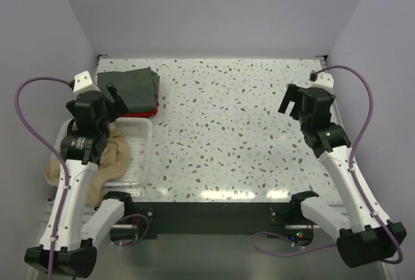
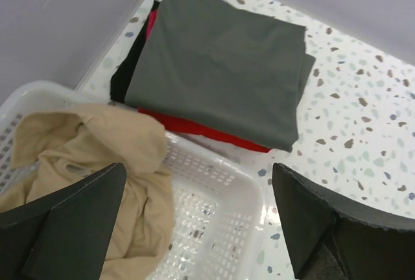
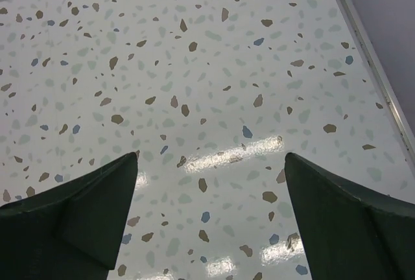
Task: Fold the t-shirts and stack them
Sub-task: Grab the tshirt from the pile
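Overhead view: folded dark grey-green t-shirt (image 1: 133, 85) lies at the far-left corner of the speckled bench (image 1: 227, 131), on top of a red t-shirt (image 1: 148, 111) that shows only as a thin edge. Just in front sits a white mesh basket (image 1: 144, 153) holding a crumpled tan t-shirt (image 1: 115, 157), which spills over its left rim. Left gripper (image 1: 111, 98) hangs above the basket's far end, spread wide and empty; right gripper (image 1: 293, 102) hangs spread over the bench's right side.

Left wrist view: 2 parted fingers (image 2: 71, 221) frame the basket, and a black layer (image 2: 130, 66) shows under the stack.

Right wrist view: 2 parted fingers above speckled surface, holding nothing.
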Controlling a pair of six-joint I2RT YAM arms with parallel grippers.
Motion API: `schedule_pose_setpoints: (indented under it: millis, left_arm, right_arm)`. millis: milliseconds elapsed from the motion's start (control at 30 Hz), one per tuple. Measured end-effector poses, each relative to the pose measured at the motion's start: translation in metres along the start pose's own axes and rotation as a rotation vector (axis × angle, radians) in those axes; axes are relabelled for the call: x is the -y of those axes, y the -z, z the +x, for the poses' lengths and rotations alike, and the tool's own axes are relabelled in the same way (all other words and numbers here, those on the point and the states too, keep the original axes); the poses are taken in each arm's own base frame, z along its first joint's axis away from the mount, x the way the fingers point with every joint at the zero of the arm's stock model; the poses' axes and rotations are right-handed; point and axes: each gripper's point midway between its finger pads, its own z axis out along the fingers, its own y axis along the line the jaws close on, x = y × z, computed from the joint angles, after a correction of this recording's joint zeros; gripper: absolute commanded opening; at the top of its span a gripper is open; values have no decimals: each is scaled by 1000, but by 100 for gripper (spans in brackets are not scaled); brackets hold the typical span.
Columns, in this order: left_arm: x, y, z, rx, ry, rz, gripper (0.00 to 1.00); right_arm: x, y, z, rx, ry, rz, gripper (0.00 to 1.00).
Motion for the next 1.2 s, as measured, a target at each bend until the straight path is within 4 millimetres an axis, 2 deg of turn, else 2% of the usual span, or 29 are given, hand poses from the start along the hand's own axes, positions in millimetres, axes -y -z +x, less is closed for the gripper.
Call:
schedule_pose_setpoints:
  millis: [267,433,600,767,1067,1167,1200]
  left_arm:
    - [-42,10,23,-74,18,-221,100]
    - [-54,7,37,-95,7,-282,100]
    - [-60,-12,62,-157,-31,-327,100]
    - [-78,-30,89,-211,-17,-360,100]
    - [-94,-68,97,-220,54,-357,100]
    - [-104,-78,104,-235,70,-366,89]
    - [-108,-80,106,-236,76,-371,74]
  right_arm:
    - [-1,-2,4,-14,-7,-3,99]
    - [-5,-5,9,-36,-4,-15,99]
    - [-6,-7,12,-46,-4,-19,99]
    - [-7,-7,15,-58,-11,-20,99]
    - [-6,-5,20,-79,-21,-18,99]
    - [-6,-4,20,-80,-25,-17,99]
    - [-6,-3,20,-78,-26,-18,99]
